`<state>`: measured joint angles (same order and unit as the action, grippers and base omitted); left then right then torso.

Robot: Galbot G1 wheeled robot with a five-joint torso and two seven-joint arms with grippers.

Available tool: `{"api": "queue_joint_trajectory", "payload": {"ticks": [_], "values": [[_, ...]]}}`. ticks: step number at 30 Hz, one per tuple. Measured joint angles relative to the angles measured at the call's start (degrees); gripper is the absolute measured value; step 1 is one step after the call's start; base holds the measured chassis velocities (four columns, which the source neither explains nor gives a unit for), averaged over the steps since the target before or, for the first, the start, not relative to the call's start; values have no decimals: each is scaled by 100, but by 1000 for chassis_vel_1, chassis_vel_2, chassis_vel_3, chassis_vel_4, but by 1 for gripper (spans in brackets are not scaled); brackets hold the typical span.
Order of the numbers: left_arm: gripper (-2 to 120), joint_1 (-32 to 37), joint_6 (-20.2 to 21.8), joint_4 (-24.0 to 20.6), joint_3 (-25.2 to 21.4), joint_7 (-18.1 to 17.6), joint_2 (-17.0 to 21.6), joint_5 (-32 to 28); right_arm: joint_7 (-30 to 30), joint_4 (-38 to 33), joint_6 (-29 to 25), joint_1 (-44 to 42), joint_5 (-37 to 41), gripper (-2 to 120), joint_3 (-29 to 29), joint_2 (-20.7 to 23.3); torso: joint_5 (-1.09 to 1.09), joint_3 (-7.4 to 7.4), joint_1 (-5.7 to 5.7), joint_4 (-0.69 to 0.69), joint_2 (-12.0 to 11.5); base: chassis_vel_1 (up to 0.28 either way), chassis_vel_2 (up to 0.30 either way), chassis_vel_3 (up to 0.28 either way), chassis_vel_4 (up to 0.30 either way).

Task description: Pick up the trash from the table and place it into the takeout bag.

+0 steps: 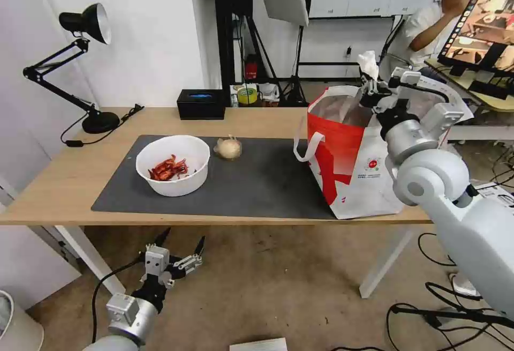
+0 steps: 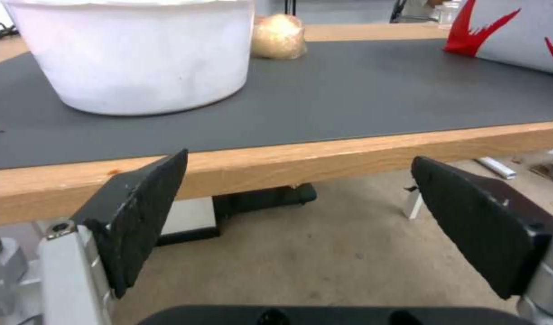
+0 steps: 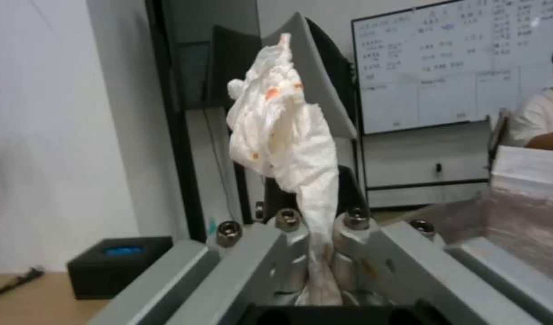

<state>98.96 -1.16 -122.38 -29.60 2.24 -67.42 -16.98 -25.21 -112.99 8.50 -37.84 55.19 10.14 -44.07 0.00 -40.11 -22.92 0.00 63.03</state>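
Left tool [image 1: 181, 246] hanging below the table [image 1: 64, 179] edge, fingers spread apart, bowl [image 1: 172, 164] and bagged lump [image 1: 228, 148] on the mat [image 1: 257, 179], right tool [image 1: 368, 84] clamped on the tissue [image 1: 368, 62] above the open bag [image 1: 353, 163]

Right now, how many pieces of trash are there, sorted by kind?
Bowl of red shell scraps on the mat: 1
Bagged beige lump on the mat: 1
Crumpled tissue in the right claw above the red-and-white bag: 1
Total: 3

Table [image 1: 64, 179]: light wood, smooth. Mat [image 1: 257, 190]: matt dark grey. Bowl [image 1: 172, 164]: white plastic. Tissue [image 3: 285, 135]: crumpled paper. Takeout bag [image 1: 348, 169]: foil-lined.
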Motion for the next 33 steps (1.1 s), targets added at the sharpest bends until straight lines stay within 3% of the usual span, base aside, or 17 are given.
{"api": "queue_joint_trajectory", "payload": {"ticks": [2,4,20,23,27,30,33], "values": [[100,0,0,0,0,0,0,0,0,0,0,0,0,3,0,0,0,0,0,0,0,0,0,0,0],[100,19,-2,-14,19,-1,-4,15,-36,47,100,-108,-83,18,89,33,0,0,0,0,0,0,0,0,0],[100,27,-8,-29,35,-1,7,22,-32,19,175,-257,-85,69,143,61,0,0,0,0,0,0,0,0,0],[100,-12,-8,-11,54,0,13,23,8,12,192,-326,-63,86,144,53,0,0,0,0,0,0,0,0,0],[100,-56,-8,-8,66,0,20,20,130,-59,191,-360,58,97,149,49,0,0,0,0,0,0,0,0,0],[100,-72,-8,-7,68,0,26,18,217,-113,183,-360,153,99,149,48,0,0,0,0,0,0,0,0,0],[100,-117,1,2,70,0,44,4,729,-325,14,-351,408,100,108,71,-1,0,0,0,0,0,0,0,0]]}}
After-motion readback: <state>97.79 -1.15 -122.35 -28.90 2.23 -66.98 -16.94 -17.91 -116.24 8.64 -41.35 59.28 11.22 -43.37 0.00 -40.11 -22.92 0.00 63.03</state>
